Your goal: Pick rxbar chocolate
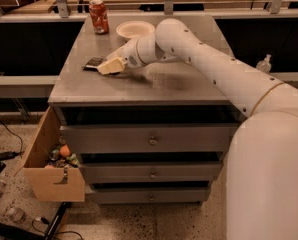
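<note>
The rxbar chocolate point(92, 63) is a small flat dark bar lying on the left part of the grey cabinet top point(179, 84). My gripper point(106, 66) is at the end of the white arm that reaches in from the right. It is low over the top with its pale tip right against the bar's right end. The part of the bar next to the gripper is hidden behind it.
A red soda can point(99, 16) stands at the back left of the top, with a white paper bowl point(135, 29) beside it. Below the top are several drawers. A side bin point(49, 169) hangs open at the lower left, holding small items. A clear bottle point(263, 64) stands at the right.
</note>
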`<state>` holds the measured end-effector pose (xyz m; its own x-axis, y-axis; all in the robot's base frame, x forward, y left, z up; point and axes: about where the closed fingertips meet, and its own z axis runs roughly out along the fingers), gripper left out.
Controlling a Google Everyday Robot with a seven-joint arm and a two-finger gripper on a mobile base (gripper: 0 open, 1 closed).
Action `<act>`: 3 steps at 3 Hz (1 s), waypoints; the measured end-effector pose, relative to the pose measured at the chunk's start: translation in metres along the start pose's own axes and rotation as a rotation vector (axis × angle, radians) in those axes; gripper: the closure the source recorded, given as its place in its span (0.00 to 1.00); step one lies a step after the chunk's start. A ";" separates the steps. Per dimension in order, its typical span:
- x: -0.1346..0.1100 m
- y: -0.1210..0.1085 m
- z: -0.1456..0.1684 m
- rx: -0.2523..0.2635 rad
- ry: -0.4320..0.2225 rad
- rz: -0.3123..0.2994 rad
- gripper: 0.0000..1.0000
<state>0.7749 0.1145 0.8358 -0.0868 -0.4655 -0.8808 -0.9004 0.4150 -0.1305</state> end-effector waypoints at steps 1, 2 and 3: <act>0.000 0.000 0.000 0.000 0.000 0.000 1.00; -0.024 0.006 -0.031 0.033 -0.005 -0.042 1.00; -0.075 0.022 -0.103 0.128 -0.015 -0.135 1.00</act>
<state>0.7177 0.0780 0.9459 0.0386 -0.5125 -0.8578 -0.8419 0.4457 -0.3042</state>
